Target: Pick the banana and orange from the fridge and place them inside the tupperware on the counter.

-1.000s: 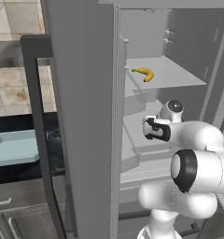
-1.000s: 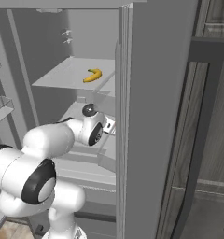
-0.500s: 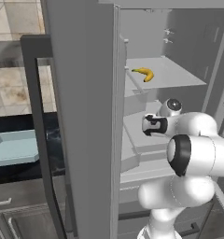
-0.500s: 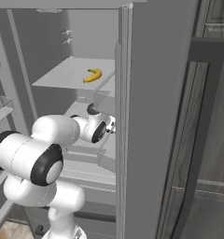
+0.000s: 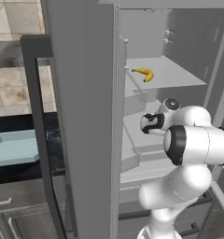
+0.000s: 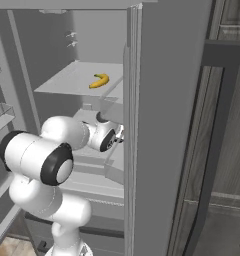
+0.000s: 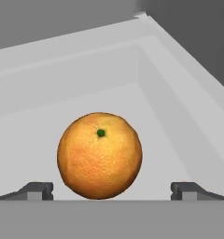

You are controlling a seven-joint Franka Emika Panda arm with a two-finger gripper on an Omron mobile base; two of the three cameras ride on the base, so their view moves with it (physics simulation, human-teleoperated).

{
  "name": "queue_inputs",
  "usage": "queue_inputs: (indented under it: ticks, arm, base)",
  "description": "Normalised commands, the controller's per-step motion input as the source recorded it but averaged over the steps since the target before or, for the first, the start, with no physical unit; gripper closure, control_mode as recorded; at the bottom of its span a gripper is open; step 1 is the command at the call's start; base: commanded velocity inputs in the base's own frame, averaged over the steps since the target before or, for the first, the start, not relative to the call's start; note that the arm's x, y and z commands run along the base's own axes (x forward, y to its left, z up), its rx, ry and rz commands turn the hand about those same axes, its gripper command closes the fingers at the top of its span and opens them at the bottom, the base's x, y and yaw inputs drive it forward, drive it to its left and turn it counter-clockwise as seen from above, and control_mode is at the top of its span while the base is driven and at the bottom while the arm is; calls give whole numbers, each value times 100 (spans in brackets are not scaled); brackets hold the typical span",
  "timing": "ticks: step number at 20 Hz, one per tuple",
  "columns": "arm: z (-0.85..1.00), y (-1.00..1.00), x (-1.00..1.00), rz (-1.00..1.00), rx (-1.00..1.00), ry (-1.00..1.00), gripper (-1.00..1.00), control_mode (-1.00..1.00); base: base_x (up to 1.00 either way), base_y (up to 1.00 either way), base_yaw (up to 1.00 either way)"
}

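My arm swung deeper into the fridge [image 5: 86, 93]; gripper [image 7: 112, 189] fully open, empty, not yet bracketing the orange [image 7: 100, 155]. Not ready to close.

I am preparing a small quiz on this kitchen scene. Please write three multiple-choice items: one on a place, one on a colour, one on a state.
1. Where is the banana?
A. on an upper fridge shelf
B. in the tupperware
C. between the fingers

2. What colour is the tupperware?
A. red
B. pale blue
C. black

3. How is the hand set?
A. shut on the orange
B. shut on nothing
C. open, with nothing between its fingertips

Key: 1 A, it lies on the shelf in the fridge; 2 B, seen on the counter; 3 C, the fingertips stand wide apart, clear of the fruit.
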Motion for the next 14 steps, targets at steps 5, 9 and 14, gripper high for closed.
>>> queue_inputs:
  ticks: [5, 9, 14]
  arm:
    - [-14, 0, 8, 0, 0, 0, -100, -100]
    - [-14, 0, 3, 0, 0, 0, -100, -100]
    - [-14, 0, 7, 0, 0, 0, -100, -100]
  base:
    - [0, 0, 0]
    - [0, 0, 0]
    - [0, 0, 0]
